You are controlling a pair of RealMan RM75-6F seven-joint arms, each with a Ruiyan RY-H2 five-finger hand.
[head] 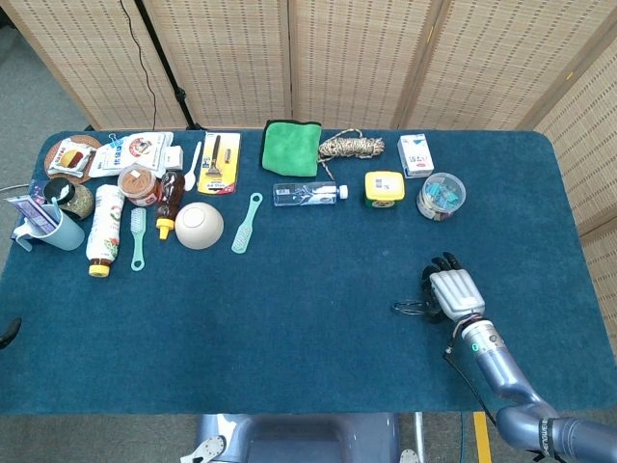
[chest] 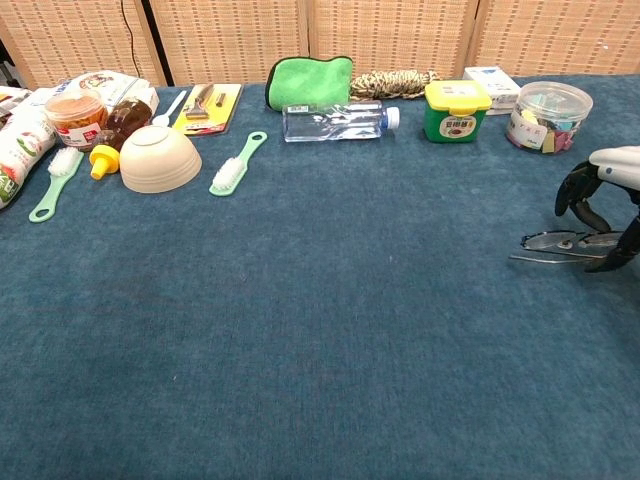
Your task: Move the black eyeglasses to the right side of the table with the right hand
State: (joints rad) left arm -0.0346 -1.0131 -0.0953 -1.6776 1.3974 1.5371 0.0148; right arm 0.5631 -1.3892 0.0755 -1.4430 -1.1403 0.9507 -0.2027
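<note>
The right hand point(head: 454, 293) sat at the lower right of the head view, over the blue table point(head: 308, 338). Its dark fingers point(chest: 578, 192) curled down over the black glasses point(chest: 556, 243), which lay flat on the cloth at the right edge of the chest view. The fingers touched the glasses, but I could not tell if they were gripping them. Only a dark fingertip of the left hand showed, at the left edge of the head view. Near the top right of the head view stood a clear tub point(head: 441, 196) and a yellow jar point(head: 384, 188). A bottle point(head: 308, 194) lay near the top middle, with a green cloth point(head: 291, 147) above it.
</note>
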